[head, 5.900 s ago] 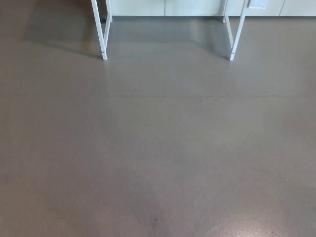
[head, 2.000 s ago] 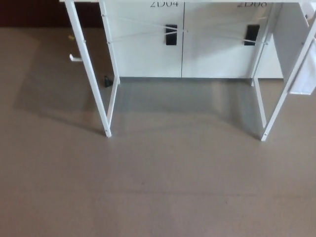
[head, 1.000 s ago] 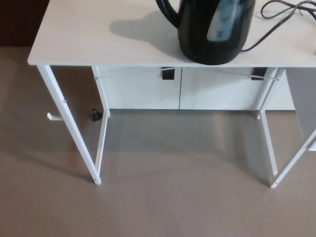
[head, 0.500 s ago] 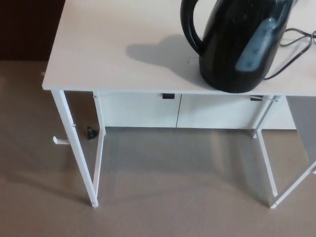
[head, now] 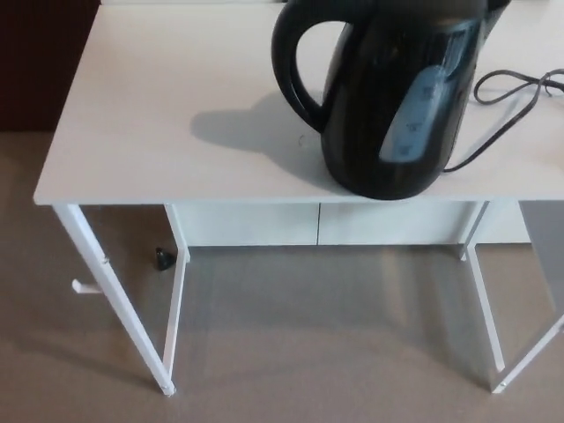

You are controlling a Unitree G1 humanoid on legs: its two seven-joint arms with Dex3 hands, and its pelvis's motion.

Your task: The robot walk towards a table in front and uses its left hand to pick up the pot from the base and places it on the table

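Observation:
A black electric kettle, the pot point(head: 388, 97), stands upright near the front edge of a white table point(head: 159, 115). Its handle point(head: 295, 66) points to the picture's left and a pale blue water window faces me. The base under the pot is hidden by its body. A black cord point(head: 511, 97) runs off to the right from behind it. Neither of my hands shows in the head view.
The table stands on thin white legs point(head: 115, 300) over a grey-brown floor point(head: 308, 352). White cabinet fronts point(head: 317, 225) sit behind under the tabletop. A small black object point(head: 164, 257) lies on the floor by the left rear leg. A dark wall is at the upper left.
The view has closed in on the table and tilted up: earlier only floor and table legs showed, now the tabletop and pot fill the upper frame. The pot itself has not moved.

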